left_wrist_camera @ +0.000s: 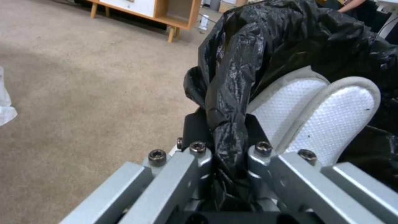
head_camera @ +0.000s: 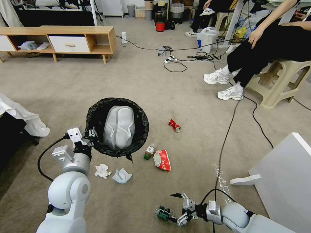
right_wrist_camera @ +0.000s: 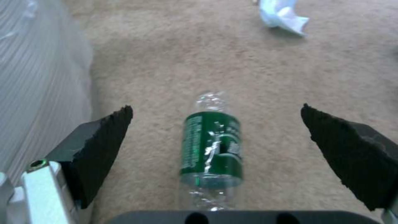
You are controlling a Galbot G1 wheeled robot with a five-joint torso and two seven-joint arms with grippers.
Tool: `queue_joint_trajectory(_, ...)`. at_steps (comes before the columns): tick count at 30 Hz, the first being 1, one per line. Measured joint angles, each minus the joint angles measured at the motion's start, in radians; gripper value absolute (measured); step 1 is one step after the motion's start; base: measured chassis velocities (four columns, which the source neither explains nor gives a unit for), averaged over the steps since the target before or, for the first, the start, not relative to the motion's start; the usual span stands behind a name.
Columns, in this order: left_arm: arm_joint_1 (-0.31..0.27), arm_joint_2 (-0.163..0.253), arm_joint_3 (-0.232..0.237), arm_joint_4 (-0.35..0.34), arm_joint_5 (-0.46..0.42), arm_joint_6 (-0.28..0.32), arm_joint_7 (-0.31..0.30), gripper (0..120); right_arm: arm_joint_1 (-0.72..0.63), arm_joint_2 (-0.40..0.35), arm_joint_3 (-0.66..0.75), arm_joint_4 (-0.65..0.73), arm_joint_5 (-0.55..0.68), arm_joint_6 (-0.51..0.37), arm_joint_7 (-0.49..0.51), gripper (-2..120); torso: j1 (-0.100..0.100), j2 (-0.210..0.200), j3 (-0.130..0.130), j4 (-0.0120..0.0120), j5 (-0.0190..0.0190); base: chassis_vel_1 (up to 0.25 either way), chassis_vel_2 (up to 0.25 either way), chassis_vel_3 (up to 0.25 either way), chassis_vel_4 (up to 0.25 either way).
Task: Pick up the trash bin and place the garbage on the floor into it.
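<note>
gripping the trash bin [head_camera: 136, 142] by its bagged rim, left tool [head_camera: 86, 136] is clamped. right tool [head_camera: 176, 207] gapes wide around a green-labelled bottle [right_wrist_camera: 211, 143] on open floor [head_camera: 129, 81].

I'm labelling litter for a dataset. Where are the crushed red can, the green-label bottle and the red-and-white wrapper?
crushed red can [head_camera: 174, 125]: head view, middle of its dented body.
green-label bottle [right_wrist_camera: 211, 144]: right wrist view, on the green label.
red-and-white wrapper [head_camera: 162, 160]: head view, centre of the packet.
</note>
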Motion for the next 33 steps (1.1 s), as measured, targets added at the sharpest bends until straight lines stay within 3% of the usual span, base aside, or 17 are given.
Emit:
queue_joint_trajectory(11,0.007,0.000,0.006,0.003,0.007,-0.007,0.001,4,0.007,0.051,0.019,-0.120,-0.074,0.053,-0.069,100,0.000,0.000,0.000,0.0000,-0.0001,0.000,0.000,0.000,0.000)
queue_joint_trajectory(33,0.027,-0.005,0.013,0.000,0.028,-0.027,0.010,4,0.044,0.134,0.025,-0.286,-0.088,0.097,-0.094,100,0.000,0.000,0.000,0.0000,0.0000,0.000,0.000,0.000,0.000)
